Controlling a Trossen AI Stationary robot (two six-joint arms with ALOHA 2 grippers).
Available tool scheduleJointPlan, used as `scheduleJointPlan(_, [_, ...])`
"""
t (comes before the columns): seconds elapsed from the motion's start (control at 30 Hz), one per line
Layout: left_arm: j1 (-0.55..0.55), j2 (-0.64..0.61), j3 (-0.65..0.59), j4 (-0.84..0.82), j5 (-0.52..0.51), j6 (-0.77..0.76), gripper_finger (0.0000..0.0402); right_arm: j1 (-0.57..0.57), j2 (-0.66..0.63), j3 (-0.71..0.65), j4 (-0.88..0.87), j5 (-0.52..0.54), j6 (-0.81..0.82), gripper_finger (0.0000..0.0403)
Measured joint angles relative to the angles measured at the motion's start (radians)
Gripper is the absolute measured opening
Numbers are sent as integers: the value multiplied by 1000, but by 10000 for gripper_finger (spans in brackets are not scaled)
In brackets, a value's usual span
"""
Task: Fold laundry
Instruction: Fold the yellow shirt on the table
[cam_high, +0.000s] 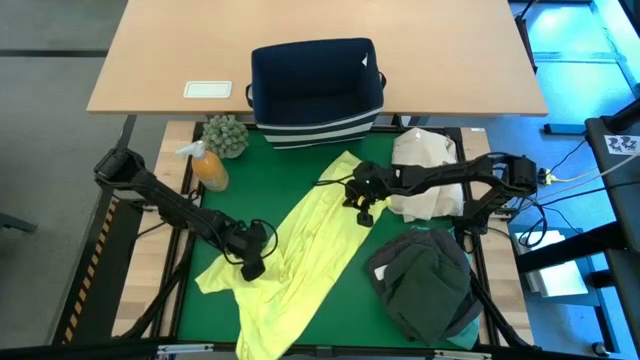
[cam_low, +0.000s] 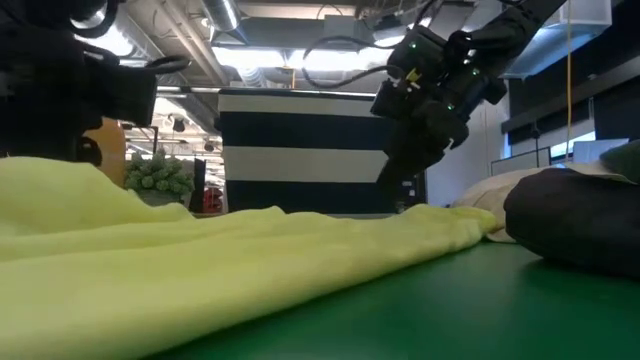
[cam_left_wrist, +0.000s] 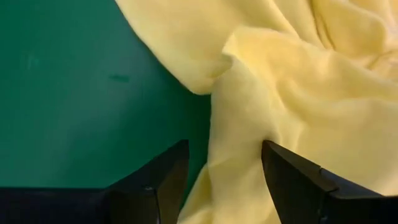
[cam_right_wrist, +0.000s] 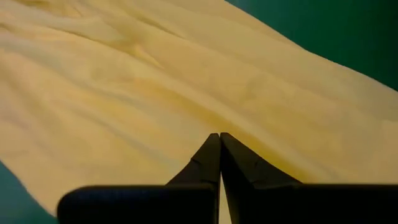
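1. High view: a yellow-green shirt (cam_high: 300, 265) sprawls diagonally across the green mat (cam_high: 300, 170), one end near the front edge, the other reaching toward the bin (cam_high: 316, 90) at the back.
2. No readable writing shows anywhere; a white tag (cam_high: 366, 61) sits on the bin's rim and a white card (cam_high: 208, 90) lies on the wooden table (cam_high: 450, 50) beyond, both blank at this range.
3. The left gripper (cam_high: 252, 262) is low at the shirt's left edge, its arm stretched in from the left rail. In the left wrist view its fingers (cam_left_wrist: 163, 180) stand apart, with a fold of shirt (cam_left_wrist: 298, 93) lying between them, not pinched.
4. The right gripper (cam_high: 362, 212) hangs above the shirt's upper stretch, its arm reaching in from the right. The right wrist view shows its fingertips (cam_right_wrist: 211, 155) pressed together with nothing between them, the shirt (cam_right_wrist: 155, 81) spread below.
5. At front right lies a dark grey heap (cam_high: 425, 285) of garments, a turquoise edge peeking from beneath it.
6. Behind that heap, a cream bundle (cam_high: 425, 160) rests just beside the right arm.
7. At back left stand an orange bottle (cam_high: 208, 168) and a small green plant (cam_high: 226, 135).
8. Farthest back, the navy bin with striped base stands open; what is inside cannot be told.
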Motion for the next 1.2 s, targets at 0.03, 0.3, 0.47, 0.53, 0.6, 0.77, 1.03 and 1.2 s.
scheduleJointPlan(0.03, [3, 0, -3, 2, 4, 7, 196, 6, 0, 0, 7, 0, 0, 10])
scheduleJointPlan(0.3, [5, 0, -6, 7, 3, 78, 145, 21, 0, 0, 113, 3, 5, 10])
scheduleJointPlan(0.47, [-4, 0, 22, 4, -19, 110, 33, 21, 0, 0, 300, -80, 90, 10])
scheduleJointPlan(0.53, [-11, 0, 42, 1, -48, 135, 11, 32, 0, 0, 386, -140, 128, 10])
scheduleJointPlan(0.6, [-18, 0, 67, -4, -79, 160, 6, 51, 0, 0, 450, -158, 132, 10])
scheduleJointPlan(0.77, [-21, 0, 168, -103, -140, 179, 2, 104, 0, 0, 534, -150, 129, 10])
scheduleJointPlan(1.03, [-73, 0, 321, -217, -313, 204, 1, 168, 11, 0, 571, -144, 132, 10])
scheduleJointPlan(1.2, [-109, 0, 327, -226, -405, 199, 1, 199, 83, 20, 630, -201, 159, 50])
